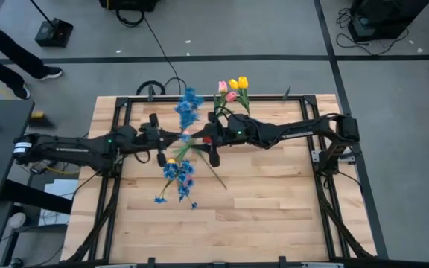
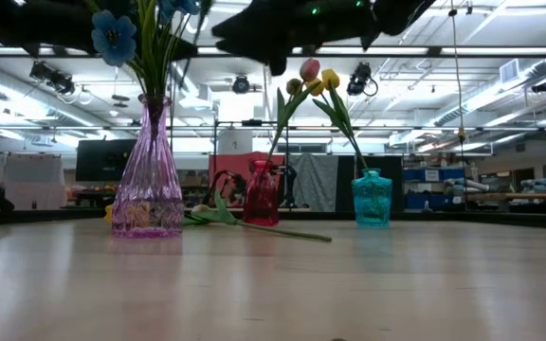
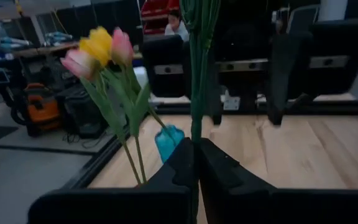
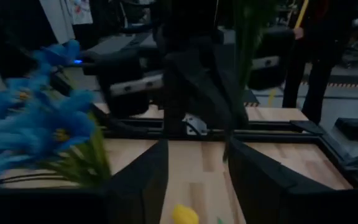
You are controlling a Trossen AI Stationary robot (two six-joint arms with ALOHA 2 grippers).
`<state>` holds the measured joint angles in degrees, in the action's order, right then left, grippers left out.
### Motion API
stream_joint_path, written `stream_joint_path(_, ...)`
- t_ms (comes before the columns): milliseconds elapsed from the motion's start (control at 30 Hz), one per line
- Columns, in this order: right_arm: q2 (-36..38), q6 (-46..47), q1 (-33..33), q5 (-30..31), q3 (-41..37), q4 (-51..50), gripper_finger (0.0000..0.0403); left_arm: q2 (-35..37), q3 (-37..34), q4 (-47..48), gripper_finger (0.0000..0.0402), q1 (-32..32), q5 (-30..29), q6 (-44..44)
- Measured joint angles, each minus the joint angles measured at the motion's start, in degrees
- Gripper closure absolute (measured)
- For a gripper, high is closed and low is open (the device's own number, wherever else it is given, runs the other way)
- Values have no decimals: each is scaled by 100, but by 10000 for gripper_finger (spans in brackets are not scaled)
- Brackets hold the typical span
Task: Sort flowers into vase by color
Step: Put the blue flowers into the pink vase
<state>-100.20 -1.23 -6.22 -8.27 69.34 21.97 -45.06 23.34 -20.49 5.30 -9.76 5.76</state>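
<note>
Both arms reach inward over the table's middle, nearly level, wrists facing each other; left gripper (image 1: 176, 141) sits just left of centre, fingers (image 3: 185, 163) pressed together around a thin green stem (image 3: 196, 81); right gripper (image 1: 205, 139) sits just right of centre, close to the left one, fingers (image 4: 143, 177) parted with a clear gap between them; stem in that gap, not clamped.

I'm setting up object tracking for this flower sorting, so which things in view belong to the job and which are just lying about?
Job:
- green stem, pinched in the shut left gripper
- right gripper, open
- blue sprigs in the purple vase and a yellow tulip on the table
- purple vase, red vase, teal vase

Lying about:
- orange vacuum on the floor
- person beyond the table
</note>
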Motion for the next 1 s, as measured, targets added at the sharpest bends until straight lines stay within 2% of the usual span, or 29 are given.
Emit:
stream_joint_path(267,347,173,137,36,-192,-584,220,1431,-57,1032,388,-91,222,-97)
stream_joint_path(467,334,542,279,116,-995,-529,221,2276,-484,1085,389,-375,296,-488)
stream_joint_path(567,268,747,394,135,-1450,91,221,2492,-858,541,389,-526,358,-821)
stream_joint_path(700,259,772,553,252,-1842,898,221,2460,-1564,-707,389,-705,470,-1353)
stream_joint_path(800,254,767,621,310,-1902,1215,221,2291,-2189,-1744,389,-795,333,-1682)
stream_joint_path(1000,194,767,665,562,-1906,1295,221,1781,-2256,-2371,389,-1044,229,-1795)
